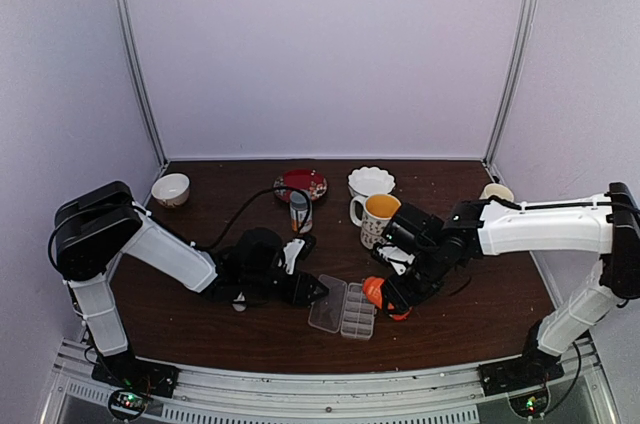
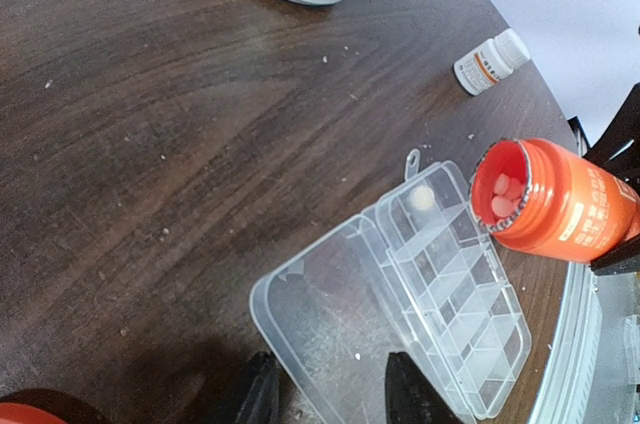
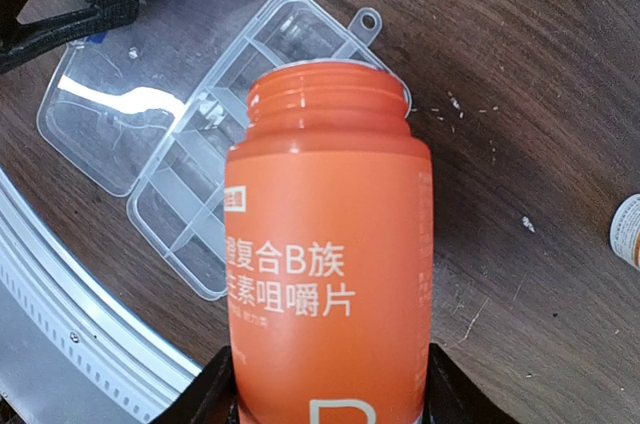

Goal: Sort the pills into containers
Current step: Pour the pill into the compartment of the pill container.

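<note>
Only your left wrist cam catches pills (image 2: 503, 194) inside the orange bottle (image 2: 560, 199); right gripper (image 3: 330, 399) clamps it, left gripper (image 2: 330, 394) is spread.

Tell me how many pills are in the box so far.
1: a pale pill in the corner cell of the box, nearest the mouth of the orange bottle. More sit inside that bottle; glare could hide others.

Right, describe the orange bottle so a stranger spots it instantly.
On the wooden table, find the clear pill box open near the front edge. Tipped towards it in the right claw is the orange bottle: uncapped, pale tablets showing, unlike the capped white bottle.
</note>
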Action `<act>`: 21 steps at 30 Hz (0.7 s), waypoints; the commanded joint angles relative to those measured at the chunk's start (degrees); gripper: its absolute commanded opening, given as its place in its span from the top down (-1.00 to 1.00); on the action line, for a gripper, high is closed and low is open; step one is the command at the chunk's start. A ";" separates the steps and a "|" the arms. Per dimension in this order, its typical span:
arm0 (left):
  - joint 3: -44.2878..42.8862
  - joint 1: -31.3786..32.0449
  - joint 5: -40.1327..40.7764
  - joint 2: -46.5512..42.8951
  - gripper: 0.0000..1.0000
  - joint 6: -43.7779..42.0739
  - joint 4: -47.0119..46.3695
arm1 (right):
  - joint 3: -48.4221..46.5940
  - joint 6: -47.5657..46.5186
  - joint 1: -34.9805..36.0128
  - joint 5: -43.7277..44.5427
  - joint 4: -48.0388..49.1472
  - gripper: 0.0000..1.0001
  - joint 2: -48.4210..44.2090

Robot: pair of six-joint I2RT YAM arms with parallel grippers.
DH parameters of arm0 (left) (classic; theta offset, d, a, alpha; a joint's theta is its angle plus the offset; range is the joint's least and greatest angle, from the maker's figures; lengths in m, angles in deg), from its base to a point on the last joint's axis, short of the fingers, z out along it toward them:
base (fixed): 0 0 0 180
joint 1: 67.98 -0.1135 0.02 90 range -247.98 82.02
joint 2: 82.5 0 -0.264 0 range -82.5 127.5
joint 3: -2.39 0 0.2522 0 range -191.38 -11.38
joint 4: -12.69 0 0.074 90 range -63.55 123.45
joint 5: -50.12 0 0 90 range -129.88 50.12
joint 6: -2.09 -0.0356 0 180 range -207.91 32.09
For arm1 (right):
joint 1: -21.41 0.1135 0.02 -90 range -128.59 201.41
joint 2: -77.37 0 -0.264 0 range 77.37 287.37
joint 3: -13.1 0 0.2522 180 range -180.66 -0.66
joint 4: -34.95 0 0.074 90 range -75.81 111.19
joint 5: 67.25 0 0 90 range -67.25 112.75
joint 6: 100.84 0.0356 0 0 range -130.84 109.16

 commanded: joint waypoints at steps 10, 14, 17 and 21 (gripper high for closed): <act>0.43 0.25 -0.01 -0.28 0.21 0.11 -2.67 | -1.72 -1.10 0.85 0.76 -1.73 1.00 1.45; 0.46 0.25 -0.07 -0.27 0.21 0.16 -2.76 | -2.43 -0.39 0.85 4.67 -3.84 1.00 1.87; 0.35 0.23 -0.08 -0.26 0.21 0.12 -2.67 | -1.79 -0.80 0.85 0.94 -0.48 1.00 0.82; 0.39 0.25 -0.15 -0.28 0.21 0.09 -2.67 | -1.93 -0.31 0.83 4.63 -2.19 1.00 1.67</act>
